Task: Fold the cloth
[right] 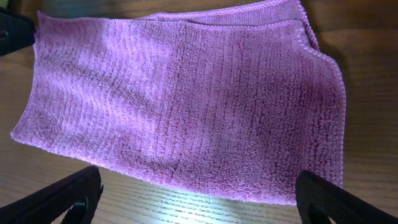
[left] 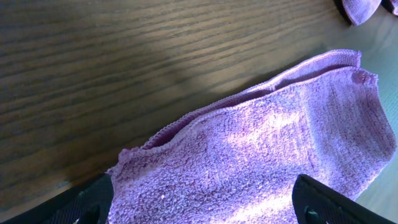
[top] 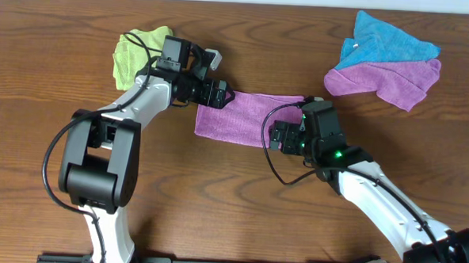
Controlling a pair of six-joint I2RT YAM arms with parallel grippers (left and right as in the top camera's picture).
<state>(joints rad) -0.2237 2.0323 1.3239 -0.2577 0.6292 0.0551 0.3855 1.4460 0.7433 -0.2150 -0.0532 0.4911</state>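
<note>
The cloth (top: 235, 116) lies folded double as a magenta-purple rectangle in the middle of the table. My left gripper (top: 218, 95) hovers over its upper left corner with the jaws wide apart. In the left wrist view the cloth (left: 267, 143) shows two stacked layers along its far edge, and the left gripper (left: 202, 208) has only towel beneath it. My right gripper (top: 278, 137) sits at the cloth's right end, also open. In the right wrist view the cloth (right: 186, 99) lies flat, and the right gripper (right: 199, 202) hangs over its near edge.
A light green cloth (top: 141, 52) lies crumpled at the back left, behind the left arm. A blue cloth (top: 385, 39) rests partly on a lavender cloth (top: 387, 79) at the back right. The tabletop (top: 216, 194) is brown wood.
</note>
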